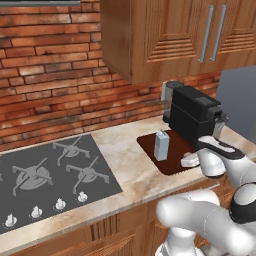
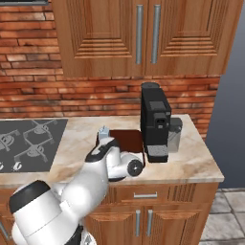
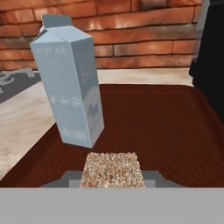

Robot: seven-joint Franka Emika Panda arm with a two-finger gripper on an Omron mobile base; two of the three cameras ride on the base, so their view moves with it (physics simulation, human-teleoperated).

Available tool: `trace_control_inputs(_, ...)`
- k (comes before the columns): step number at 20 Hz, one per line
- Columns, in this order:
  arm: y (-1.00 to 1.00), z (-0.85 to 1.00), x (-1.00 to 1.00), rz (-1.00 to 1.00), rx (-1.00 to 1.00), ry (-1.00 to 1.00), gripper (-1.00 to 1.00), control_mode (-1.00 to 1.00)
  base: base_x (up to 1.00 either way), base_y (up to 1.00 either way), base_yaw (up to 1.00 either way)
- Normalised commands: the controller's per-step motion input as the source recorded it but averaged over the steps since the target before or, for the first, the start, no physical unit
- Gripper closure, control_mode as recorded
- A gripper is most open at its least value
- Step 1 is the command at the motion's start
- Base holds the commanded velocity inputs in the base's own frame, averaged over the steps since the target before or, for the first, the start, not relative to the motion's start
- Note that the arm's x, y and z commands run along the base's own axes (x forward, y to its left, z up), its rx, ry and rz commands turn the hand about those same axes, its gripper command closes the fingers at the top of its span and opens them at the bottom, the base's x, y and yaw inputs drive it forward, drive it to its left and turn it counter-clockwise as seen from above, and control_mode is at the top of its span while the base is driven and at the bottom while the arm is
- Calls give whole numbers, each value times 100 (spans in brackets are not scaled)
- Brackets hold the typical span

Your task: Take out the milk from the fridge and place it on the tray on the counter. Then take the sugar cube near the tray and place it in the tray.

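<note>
The pale blue-grey milk carton stands upright on the dark reddish-brown tray, toward its left side. In the left base view the milk is on the tray to the left of the coffee machine. My gripper is shut on the speckled tan sugar cube, low over the tray's near part, just in front of the carton. The hand reaches in over the tray's front right corner. My arm hides most of the milk in the right base view. The fridge's grey side rises at the far right.
A big black coffee machine stands just to the right of the tray on the beige counter. The grey cooktop lies to the left. Wooden wall cabinets hang above, against a brick wall.
</note>
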Motion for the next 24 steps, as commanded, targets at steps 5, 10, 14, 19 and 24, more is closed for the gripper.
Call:
trace_control_inputs(5, 0, -25, 17, 0, -3, 2, 100, -100, 0, 0, 0)
trace_control_inputs(10, 0, -21, 4, 0, -1, 0, 100, -100, 0, 0, 0)
trace_control_inputs(14, 0, -22, 1, 0, 0, 0, 100, -100, 0, 0, 0)
trace_control_inputs(19, 0, -19, 0, 0, 0, 0, 100, -100, 0, 0, 0)
trace_control_inputs(24, 0, -5, 10, 0, 0, 0, 100, -100, 0, 0, 0)
